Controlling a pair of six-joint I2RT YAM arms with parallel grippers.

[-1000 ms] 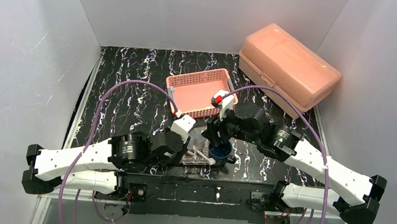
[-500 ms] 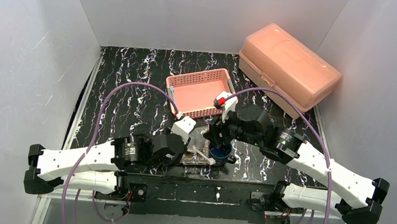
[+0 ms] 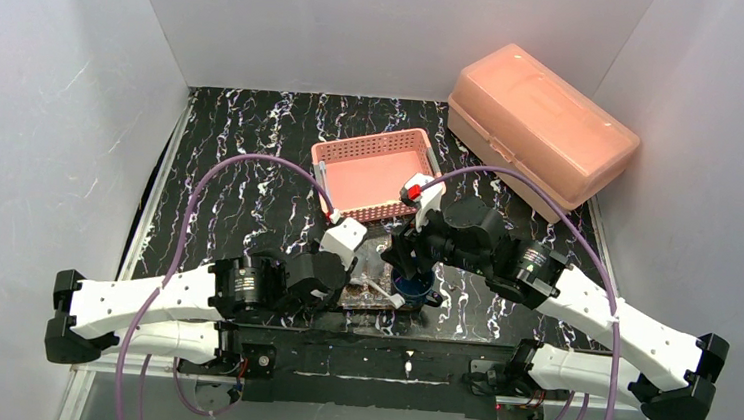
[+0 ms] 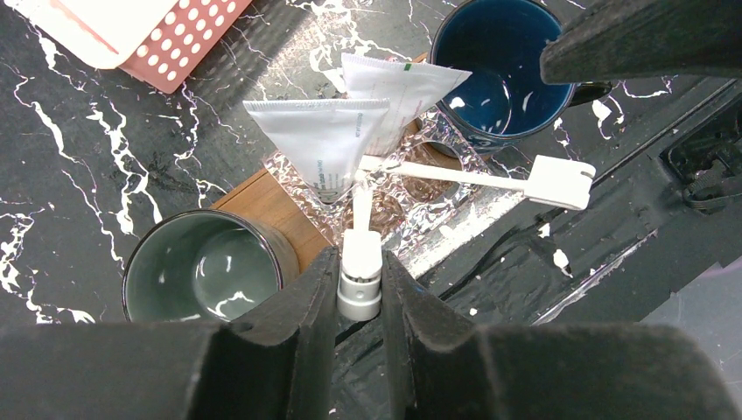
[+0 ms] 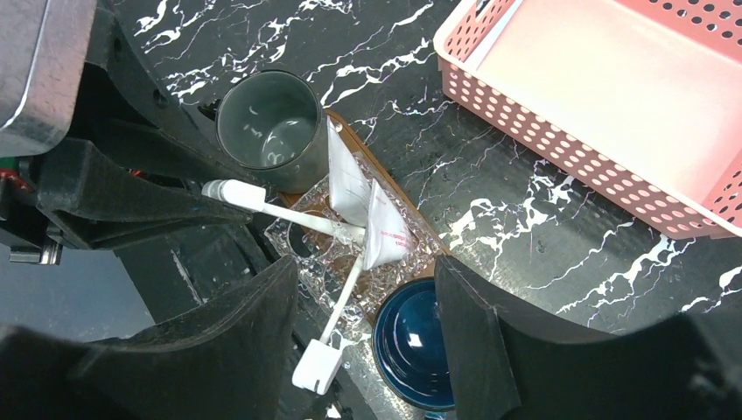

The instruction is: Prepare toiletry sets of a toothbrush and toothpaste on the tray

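My left gripper (image 4: 360,264) is shut on the capped end of a white toothbrush (image 4: 360,278). Its other end rests in the clear faceted glass (image 4: 411,197) on the brown tray (image 4: 262,199). Two white toothpaste sachets (image 4: 319,144) stand in that glass. A second toothbrush (image 4: 490,178) leans out of it to the right. A grey-green cup (image 4: 206,276) holds nothing, and the same goes for the dark blue mug (image 4: 503,66). My right gripper (image 5: 359,337) hangs open above the blue mug (image 5: 416,346) and touches nothing.
A pink mesh basket (image 3: 376,170) sits just beyond the tray. A large salmon lidded box (image 3: 540,123) stands at the back right. Both arms crowd the tray near the front edge of the table. White walls close in three sides.
Both arms have shifted only slightly. The left gripper keeps its hold on the toothbrush, and the right gripper stays open over the blue mug.
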